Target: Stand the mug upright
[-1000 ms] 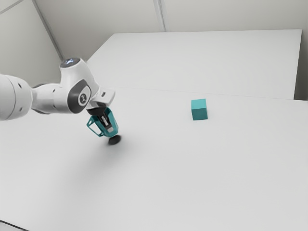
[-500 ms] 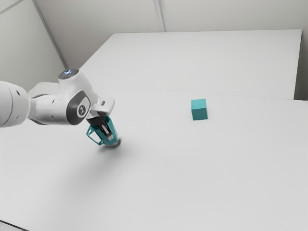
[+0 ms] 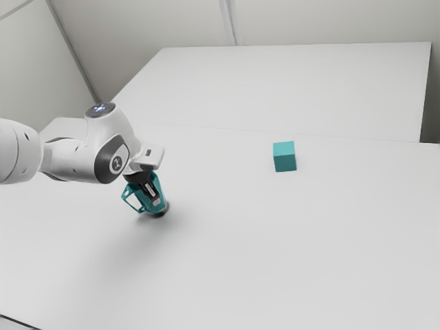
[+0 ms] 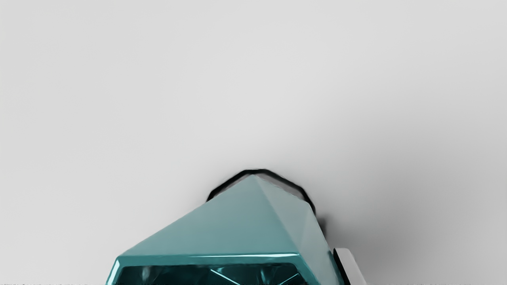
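Well, the gripper has the mug pinched between its fingers, open top up and dark base down. It's well apart from the block (towards the exterior view's left)

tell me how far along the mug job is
Gripping looks done: the end effector holds the teal mug, mouth up. In hand: bringing it upright low by the white table; it leans toward the arm. Left: likely straightening it, seating its base and letting go.
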Motion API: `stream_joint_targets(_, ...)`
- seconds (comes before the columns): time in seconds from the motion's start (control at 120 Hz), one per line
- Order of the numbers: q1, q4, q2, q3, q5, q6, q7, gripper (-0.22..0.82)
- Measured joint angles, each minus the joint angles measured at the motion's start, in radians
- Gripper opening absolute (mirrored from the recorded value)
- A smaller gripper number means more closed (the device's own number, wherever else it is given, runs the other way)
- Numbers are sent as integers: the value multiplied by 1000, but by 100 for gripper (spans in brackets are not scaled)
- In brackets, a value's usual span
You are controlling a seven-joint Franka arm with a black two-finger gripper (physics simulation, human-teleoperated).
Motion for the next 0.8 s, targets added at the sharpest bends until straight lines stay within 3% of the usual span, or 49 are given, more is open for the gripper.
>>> stream_joint_targets(0.383,1,-1,-1,-1,-6,-6,-30,-8)
stream_joint_targets(0.8,1,1,-28,-2,-2,-18,-45,11)
